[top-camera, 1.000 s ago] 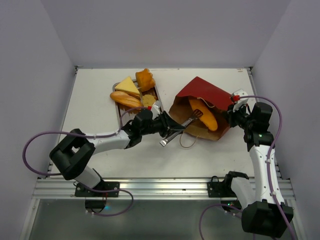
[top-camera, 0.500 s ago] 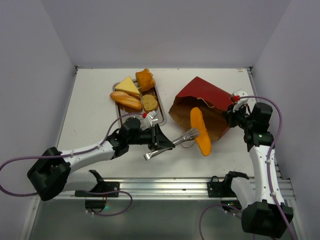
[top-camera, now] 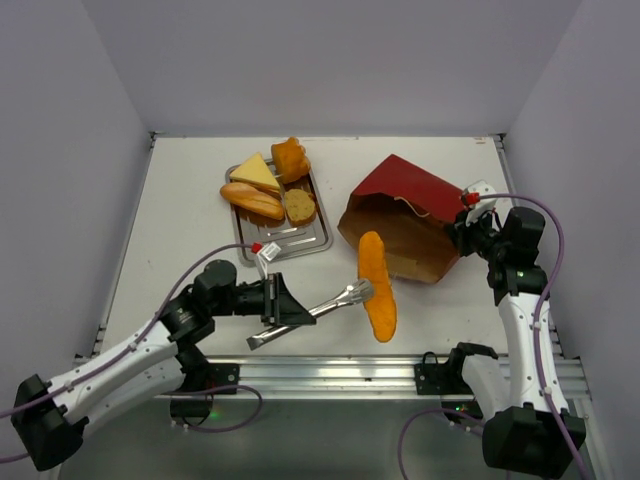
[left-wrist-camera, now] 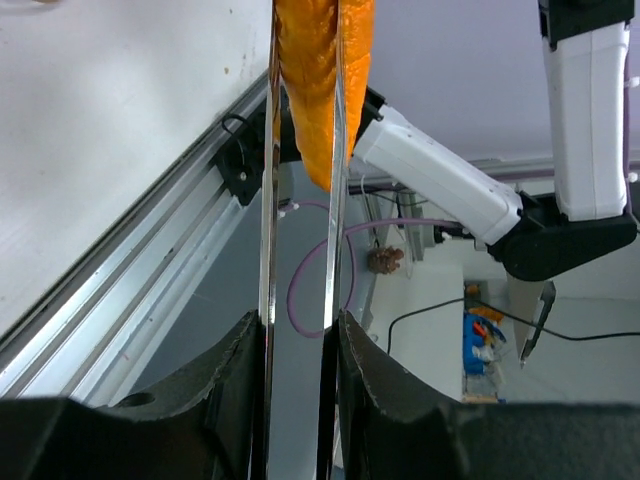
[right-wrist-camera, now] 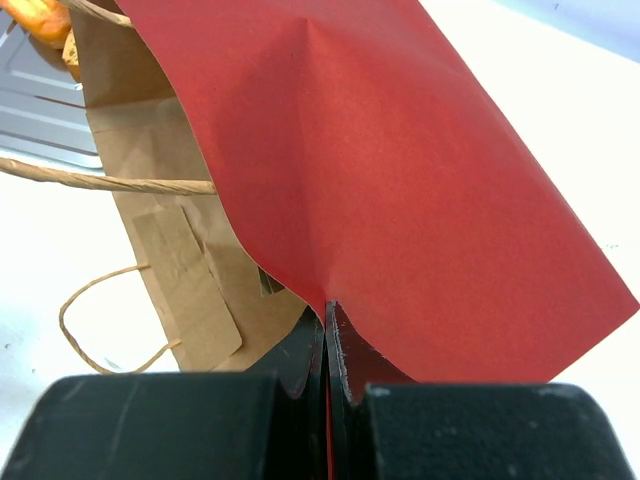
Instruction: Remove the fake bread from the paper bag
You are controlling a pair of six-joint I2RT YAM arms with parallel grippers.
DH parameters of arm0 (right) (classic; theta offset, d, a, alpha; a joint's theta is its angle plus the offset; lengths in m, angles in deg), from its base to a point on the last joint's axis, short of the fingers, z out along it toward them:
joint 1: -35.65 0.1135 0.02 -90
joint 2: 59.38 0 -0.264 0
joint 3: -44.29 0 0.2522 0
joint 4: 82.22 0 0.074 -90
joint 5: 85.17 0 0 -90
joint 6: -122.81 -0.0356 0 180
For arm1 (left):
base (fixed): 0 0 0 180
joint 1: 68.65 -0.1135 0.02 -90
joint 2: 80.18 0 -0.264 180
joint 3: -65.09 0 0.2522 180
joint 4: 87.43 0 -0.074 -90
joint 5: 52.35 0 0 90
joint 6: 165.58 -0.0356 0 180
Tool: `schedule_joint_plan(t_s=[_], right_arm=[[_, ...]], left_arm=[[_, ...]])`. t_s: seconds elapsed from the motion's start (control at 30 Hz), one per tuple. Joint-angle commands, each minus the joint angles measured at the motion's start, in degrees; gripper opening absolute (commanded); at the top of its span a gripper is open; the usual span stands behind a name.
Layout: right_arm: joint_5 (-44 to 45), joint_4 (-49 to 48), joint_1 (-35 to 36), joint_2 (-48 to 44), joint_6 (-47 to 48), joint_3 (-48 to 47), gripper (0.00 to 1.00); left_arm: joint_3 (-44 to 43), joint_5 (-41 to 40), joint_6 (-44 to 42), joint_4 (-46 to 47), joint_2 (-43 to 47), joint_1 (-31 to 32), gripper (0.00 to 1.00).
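Tongs did the gripping: our left claw [top-camera: 283, 303] clenched long silver metal tongs [top-camera: 315, 310], whose tips pinched the long orange baguette-like loaf [top-camera: 376, 286] outside the red paper bag [top-camera: 405, 190] (right claw [top-camera: 460, 225] clamped on its edge). We saw the loaf right of that claw, its long axis crosswise to the tongs.

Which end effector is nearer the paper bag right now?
Right. The right end effector is clamped on the red edge of the paper bag; the left end effector is apart from it, on its near-left side, holding tongs that pinch a long loaf.
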Motion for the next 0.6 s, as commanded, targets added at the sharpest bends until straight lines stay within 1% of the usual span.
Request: schedule_joint_plan(t_s=[0.0, 0.07, 0.13, 0.23, 0.27, 0.3, 0.33, 0.37, 0.43, 0.47, 0.5, 0.57], right_arm=[[-1.8, -1.9, -0.2, -1.0, -0.1, 0.0, 0.0], [-1.7, -2.0, -0.2, -1.1, -0.2, 0.1, 0.0], [-1.8, -2.1, -0.3, -1.1, -0.2, 0.1, 0.0], [-1.9, -2.1, -0.3, -1.0, -0.2, 0.1, 0.0], [-1.7, -2.1, -0.2, -1.1, -0.2, 0.1, 0.0], [-1.7, -2.2, -0.2, -1.1, -0.2, 0.1, 0.0], [-1.5, -2.2, -0.2, -1.2, -0.1, 0.1, 0.0], [-1.6, -2.1, -0.2, -1.2, -0.2, 0.1, 0.0], [-1.5, -2.1, -0.3, -1.3, -0.1, 0.1, 0.0], [-1.5, -2.1, -0.2, -1.2, 0.0, 0.1, 0.0], [-1.5, -2.1, -0.2, -1.2, 0.0, 0.1, 0.0], [-1.6, -2.1, -0.2, -1.1, 0.2, 0.2, 0.0]], left_arm=[[0.1, -3.1, -0.4, -8.7, 7.6, -1.9, 0.0], [0.1, -5.1, 1.1, -12.5, 11.9, -4.2, 0.0], [-0.8, -9.2, 2.2, -15.8, 14.0, -6.6, 0.0], [-1.5, -16.2, 6.1, -17.7, 15.0, -8.6, 0.0], [-1.4, -17.9, 9.4, -17.7, 15.1, -8.8, 0.0], [-1.2, -21.4, 11.0, -17.0, 15.2, -9.0, 0.0], [-0.5, -23.2, 12.8, -16.6, 15.2, -9.0, 0.0], [-0.1, -27.1, 16.4, -16.8, 15.4, -9.0, 0.0], [0.8, -30.6, 19.5, -16.3, 16.0, -9.0, 0.0], [1.2, -34.7, 23.1, -16.9, 16.8, -9.0, 0.0], [1.5, -36.0, 24.7, -18.3, 17.3, -9.0, 0.0], [1.6, -42.9, 28.7, -20.1, 19.3, -9.0, 0.0]])
